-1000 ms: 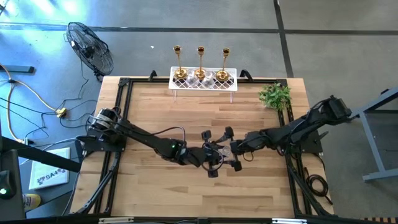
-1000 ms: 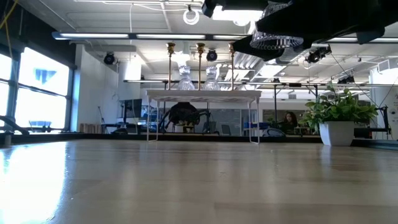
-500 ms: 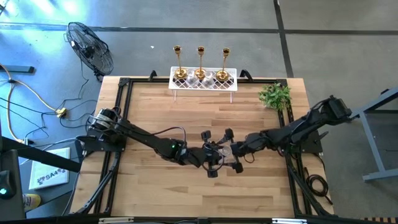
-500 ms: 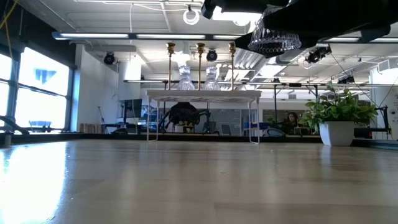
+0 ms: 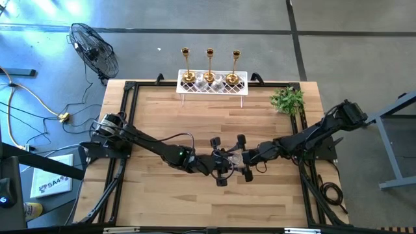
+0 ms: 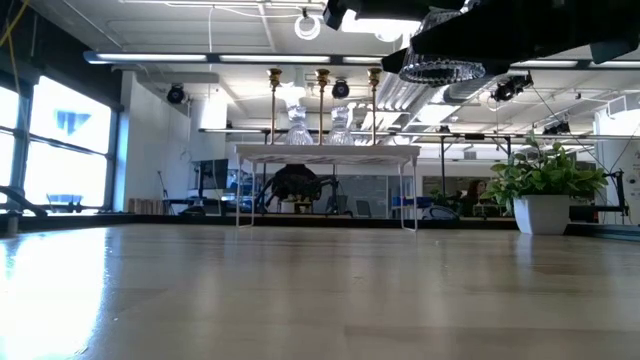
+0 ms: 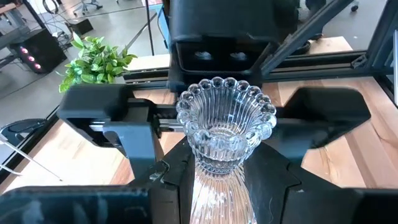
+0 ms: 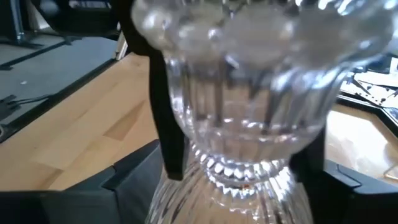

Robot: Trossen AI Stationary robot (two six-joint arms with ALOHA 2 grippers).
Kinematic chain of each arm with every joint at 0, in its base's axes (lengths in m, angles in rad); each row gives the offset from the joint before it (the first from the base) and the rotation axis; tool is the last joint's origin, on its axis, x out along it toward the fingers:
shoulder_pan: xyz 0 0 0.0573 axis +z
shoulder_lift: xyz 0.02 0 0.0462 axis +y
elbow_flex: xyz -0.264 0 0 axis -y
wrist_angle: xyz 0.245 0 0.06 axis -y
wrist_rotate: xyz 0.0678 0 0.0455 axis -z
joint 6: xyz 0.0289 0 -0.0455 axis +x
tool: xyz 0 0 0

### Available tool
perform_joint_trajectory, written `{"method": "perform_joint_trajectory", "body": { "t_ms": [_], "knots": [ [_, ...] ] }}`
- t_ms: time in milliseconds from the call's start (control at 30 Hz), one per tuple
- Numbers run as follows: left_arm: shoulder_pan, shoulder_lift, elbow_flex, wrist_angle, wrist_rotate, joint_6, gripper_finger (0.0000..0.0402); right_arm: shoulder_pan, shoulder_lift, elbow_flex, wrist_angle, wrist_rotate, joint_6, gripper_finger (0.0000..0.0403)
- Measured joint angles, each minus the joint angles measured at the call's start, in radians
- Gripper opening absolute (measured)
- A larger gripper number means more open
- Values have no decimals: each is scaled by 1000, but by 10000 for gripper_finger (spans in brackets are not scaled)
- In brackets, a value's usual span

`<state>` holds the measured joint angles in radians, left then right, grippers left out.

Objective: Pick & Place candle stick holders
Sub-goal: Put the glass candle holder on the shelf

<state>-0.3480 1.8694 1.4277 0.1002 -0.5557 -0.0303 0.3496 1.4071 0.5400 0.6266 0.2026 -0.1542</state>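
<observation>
On the far left, off the worktop, a floor fan stands on the grey floor. The left arm reaches in from that side toward the middle of the wood, and its pincer is clamped on the ribbed stem of a clear glass candle holder, holding it up off the surface; from the low view its beaded round base hangs high in the air among the dark arm parts. In the left wrist view the scalloped cup of the glass faces the other arm's fingers, which stand spread to either side of it, apart from the glass. That right pincer comes in from the right edge, meeting the left one mid-worktop, jaws released around the cup rather than gripping it.

At the back edge, a white lattice rack carries three gold candle holders in a row, with two clear glass ones just in front of them. Farther right, near the back corner, sits a small green plant.
</observation>
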Motion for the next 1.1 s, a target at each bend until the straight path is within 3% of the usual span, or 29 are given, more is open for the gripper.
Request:
{"method": "perform_joint_trajectory", "body": {
  "t_ms": [133,733,967,1100],
  "knots": [
    [-7,0,0,-5,-1,-1,105,0,-1,0,1,-11,7,276],
    [-7,0,0,1,25,0,104,-11,-1,0,-1,-66,43,273],
    [-7,0,0,21,10,0,211,-11,-1,-2,-21,-71,38,273],
    [-7,0,0,27,11,0,233,-11,-1,-2,-23,-70,37,273]
  ]
}}
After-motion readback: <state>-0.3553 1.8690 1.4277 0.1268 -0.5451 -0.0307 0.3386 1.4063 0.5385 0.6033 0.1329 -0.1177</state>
